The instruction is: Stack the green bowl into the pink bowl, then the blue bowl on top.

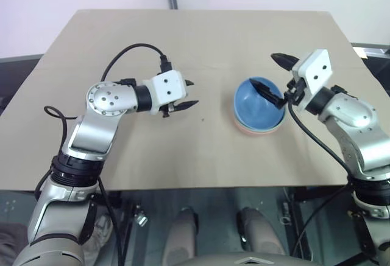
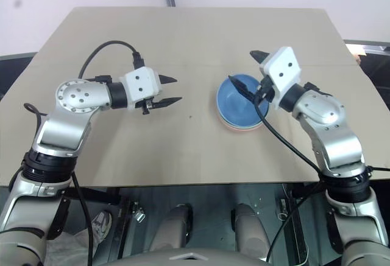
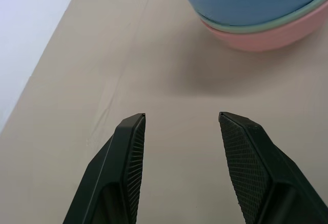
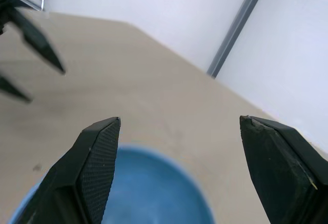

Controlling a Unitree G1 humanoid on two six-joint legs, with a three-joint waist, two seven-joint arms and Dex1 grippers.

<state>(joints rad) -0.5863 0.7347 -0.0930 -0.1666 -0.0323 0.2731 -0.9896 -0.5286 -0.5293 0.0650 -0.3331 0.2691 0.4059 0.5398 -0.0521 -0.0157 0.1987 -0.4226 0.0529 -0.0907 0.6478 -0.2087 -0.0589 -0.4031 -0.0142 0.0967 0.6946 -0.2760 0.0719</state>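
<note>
Three bowls are seen nested in a single stack on a tan table, which is the largest thing in view and spreads across both eye views. The stack stands on the right half of the table, nearer the robot's right arm.

The pink bowl is at the bottom and rests directly on the table. The green bowl is seated inside it, with only a thin pale rim showing between the other two. The blue bowl is set on top, upright, its hollow open to the camera.

The right gripper is held above the stack. Its fingers are spread wide and nothing is held between them; one fingertip is seen over the blue bowl's hollow, the other beyond the far rim. In the right wrist view the blue bowl is seen below and between the two fingers, partly hidden by the left one. The lower finger does not touch the bowl.

The left gripper is held over bare table, well apart from the stack, and is pointed toward it. Its fingers are parted moderately, and nothing is gripped. In the left wrist view the bare table lies between them, with the stack farther ahead.
</note>
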